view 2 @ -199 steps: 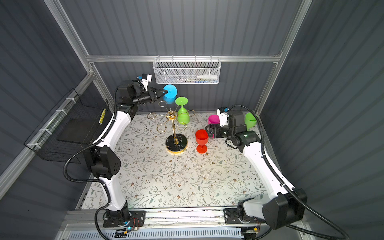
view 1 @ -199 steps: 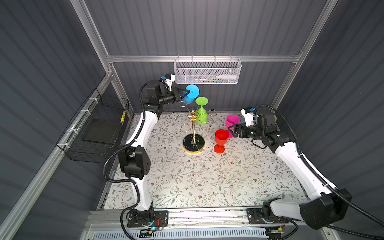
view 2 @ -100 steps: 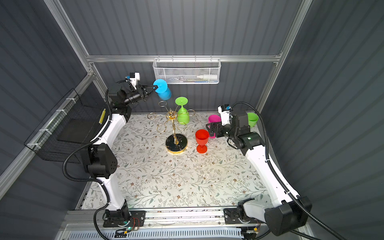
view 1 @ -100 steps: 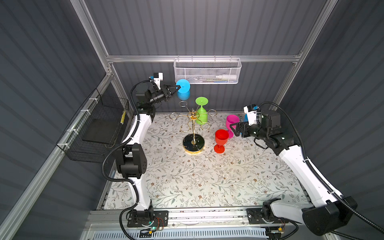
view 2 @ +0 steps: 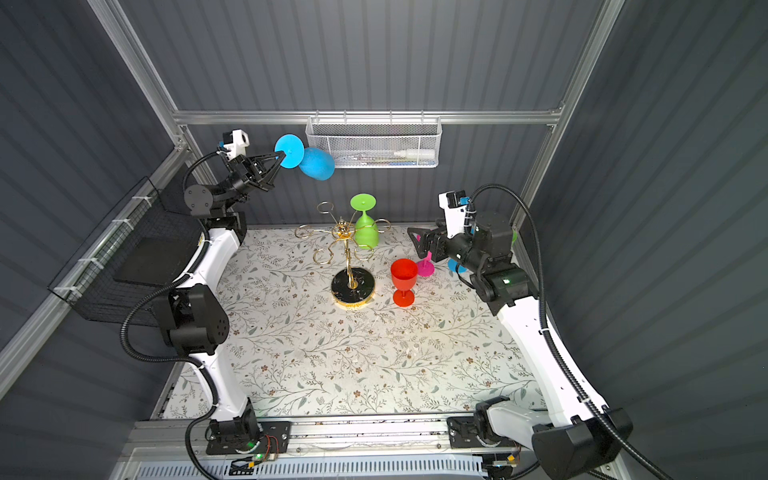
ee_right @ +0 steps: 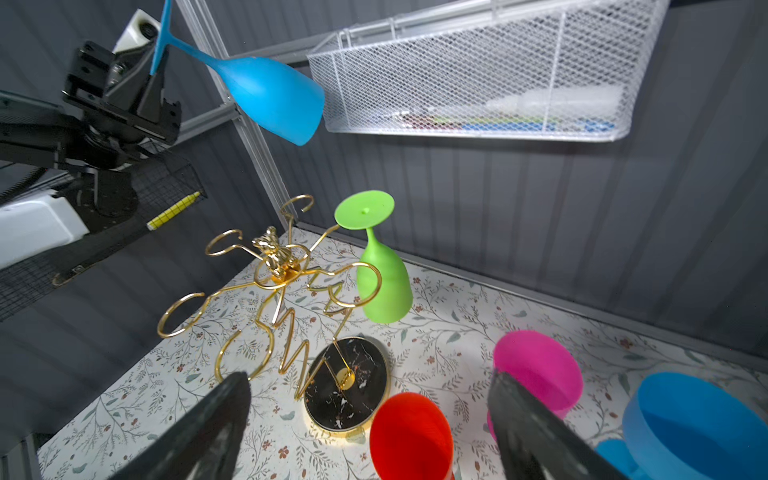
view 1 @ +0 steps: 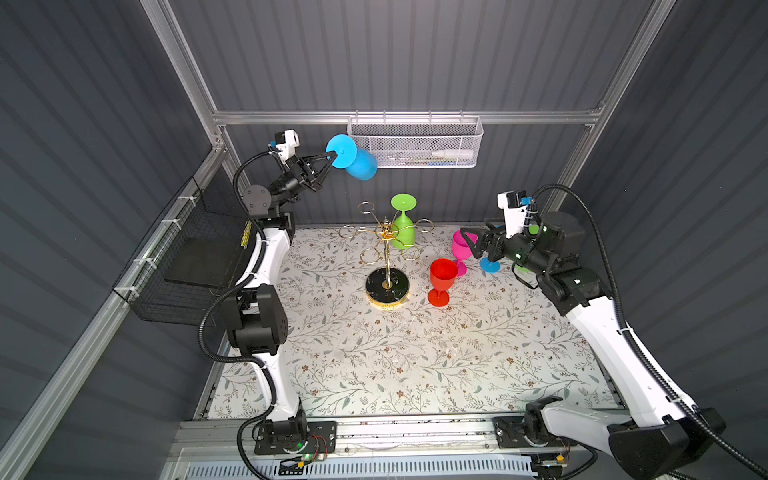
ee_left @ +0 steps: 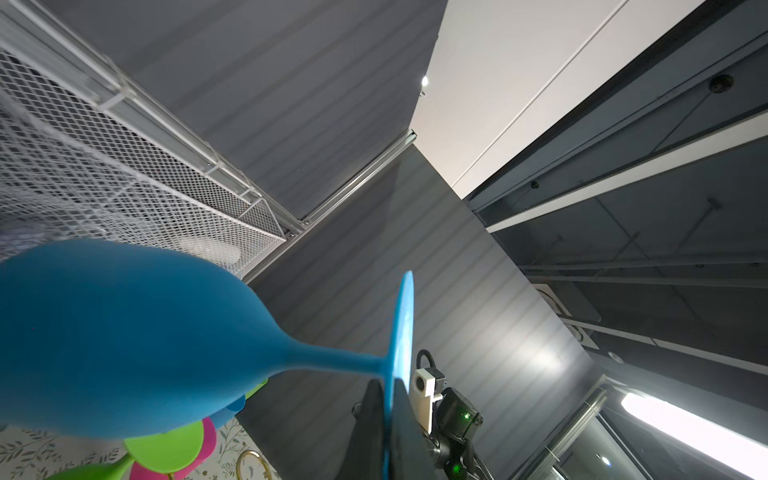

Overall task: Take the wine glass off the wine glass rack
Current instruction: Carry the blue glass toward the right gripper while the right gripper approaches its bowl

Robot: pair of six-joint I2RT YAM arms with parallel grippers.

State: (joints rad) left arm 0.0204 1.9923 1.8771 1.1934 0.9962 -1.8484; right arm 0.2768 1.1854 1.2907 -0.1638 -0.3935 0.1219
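The gold wire wine glass rack (view 1: 386,245) (view 2: 345,245) (ee_right: 274,266) stands on its round black base at the back middle of the floral mat. A green wine glass (view 1: 403,227) (view 2: 365,230) (ee_right: 384,286) hangs upside down from a rear loop. My left gripper (view 1: 330,157) (view 2: 282,156) (ee_left: 388,382) is shut on the foot of a blue wine glass (view 1: 359,163) (view 2: 316,163) (ee_left: 124,340), held tilted high above and left of the rack, clear of its arms. My right gripper (view 1: 471,243) (view 2: 417,245) (ee_right: 370,376) is open and empty, right of the rack.
A red glass (view 1: 442,276), a pink glass (view 1: 461,245) and another blue glass (ee_right: 685,419) stand upright on the mat right of the rack. A white mesh basket (view 1: 415,143) hangs on the back wall next to the held glass. A black wire basket (view 1: 183,257) lines the left wall.
My left arm has carried the blue glass up and to the left, away from the rack's loops. The right gripper has risen and stays open.
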